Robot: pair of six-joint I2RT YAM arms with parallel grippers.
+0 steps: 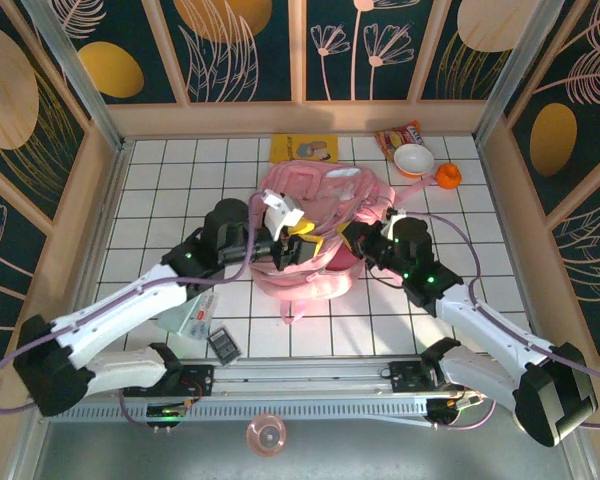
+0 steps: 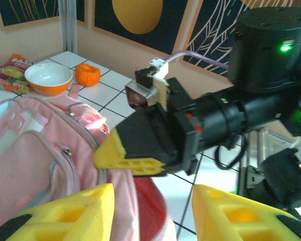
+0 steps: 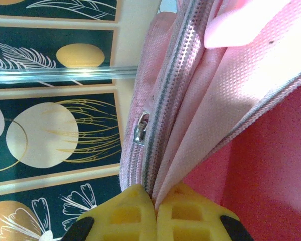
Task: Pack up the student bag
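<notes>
Top view: bag (image 1: 325, 188) lies mid-table btwn the two arms, slumped & creased. It's soft cloth w/ no frame and prob. light, so it'll sag & fold if lifted. left gripper (image 1: 292, 240) & right gripper (image 1: 358, 238) are both at its near opening. By the back wall: 1 book (image 1: 303, 148), 1 snack packet (image 1: 398, 132), 1 bowl (image 1: 414, 159), 1 orange (image 1: 448, 176). Near side, by the left arm: 1 calculator (image 1: 223, 346). Count: 1 bag, 2 grippers.

Left wrist view: left gripper (image 2: 150, 213) has its fingers well apart w/ nothing btwn them. The bag (image 2: 35, 150) is low left, its open rim just ahead. The right gripper (image 2: 128, 158) has its yellow tip on that rim. Same bowl, orange & packet at the back, 1 each.

Right wrist view: right gripper (image 3: 154, 201) has its fingers together, clamped on the thin bag edge just beside the zip. 1 zip pull (image 3: 139, 131) hangs free, & red lining (image 3: 271, 181) shows inside.

Best hold is prob. the stitched rim/zip seam: doubled cloth w/ a woven texture, so little slip. A pull on one side only stretches the mouth. The opposite rim wants a 2nd hold to keep it open.
</notes>
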